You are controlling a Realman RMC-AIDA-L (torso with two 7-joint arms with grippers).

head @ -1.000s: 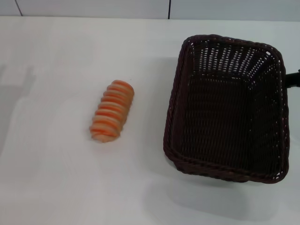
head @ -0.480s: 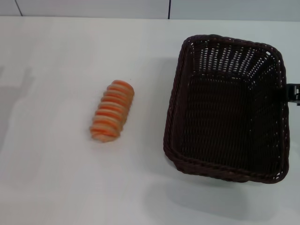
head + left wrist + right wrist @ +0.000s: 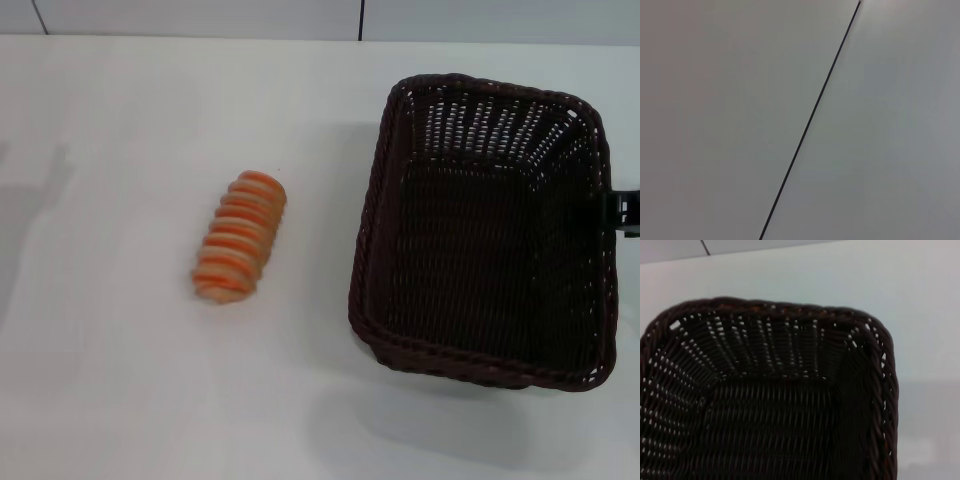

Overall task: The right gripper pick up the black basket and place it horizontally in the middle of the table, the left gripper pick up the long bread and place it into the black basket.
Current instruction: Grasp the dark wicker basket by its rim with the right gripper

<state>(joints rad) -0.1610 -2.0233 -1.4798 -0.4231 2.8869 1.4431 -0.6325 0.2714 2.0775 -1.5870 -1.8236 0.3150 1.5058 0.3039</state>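
Neither step looks finished, judging from how things lie. Starting at the left of the head view, the left gripper is nowhere to be seen; its wrist camera shows only a plain pale surface crossed by one thin dark line, but the gripper is wide open. Further right, the long bread (image 3: 240,237) lies on the bare white desk (image 3: 120,380), left of centre, its length running roughly away from the robot with a slight tilt, well apart from the basket and untouched. The black basket (image 3: 482,232) sits empty on the right side of the desk, not in the middle, its long sides running away from the robot rather than across. At its right rim, a small part of the right gripper (image 3: 622,212) pokes in from the picture's edge, right against the braided rim; whether it is spread or pinching the rim cannot be told. The right wrist view looks down into the basket's far corner (image 3: 790,390).
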